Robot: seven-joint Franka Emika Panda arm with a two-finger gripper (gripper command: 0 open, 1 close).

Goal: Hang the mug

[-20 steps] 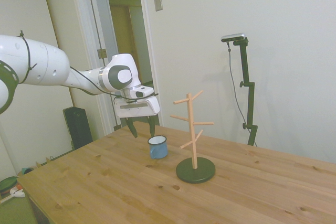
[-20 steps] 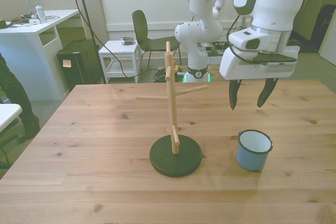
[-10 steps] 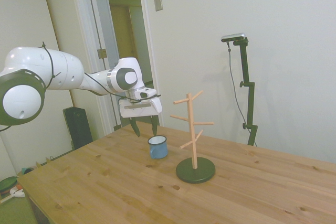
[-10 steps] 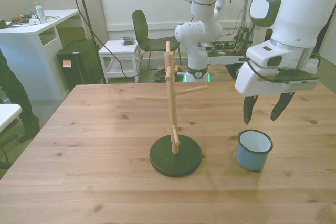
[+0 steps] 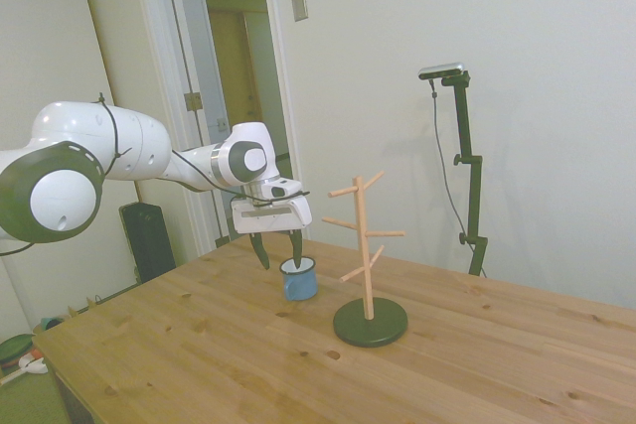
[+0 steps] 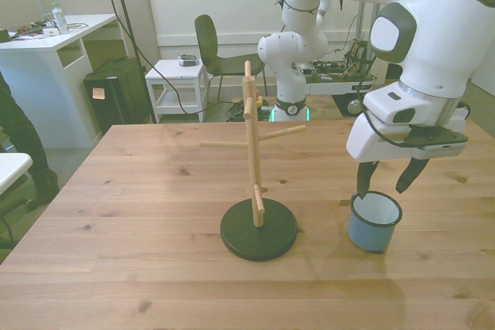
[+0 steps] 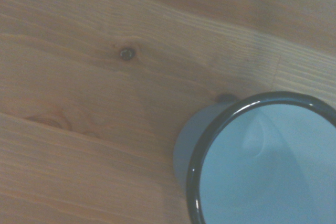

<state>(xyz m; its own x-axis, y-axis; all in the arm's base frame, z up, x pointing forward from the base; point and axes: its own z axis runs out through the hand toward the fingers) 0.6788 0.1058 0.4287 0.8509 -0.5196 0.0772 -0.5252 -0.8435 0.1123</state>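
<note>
White arm's gripper (image 6: 384,188), fingers spread wide, hangs just above the light-blue enamel mug (image 6: 373,222) — upright on the wooden table (image 6: 139,268), at three o'clock from the peg tree (image 6: 255,175) — apparently positioned to grasp its rim.

Glossy white arm (image 6: 433,28) with grey joint caps, thin black cable, dark-fingered hand (image 6: 384,188).

Bare table (image 6: 139,214) all round the mug (image 6: 373,222) — only the peg tree (image 6: 255,183) near, on the front view's left.
</note>
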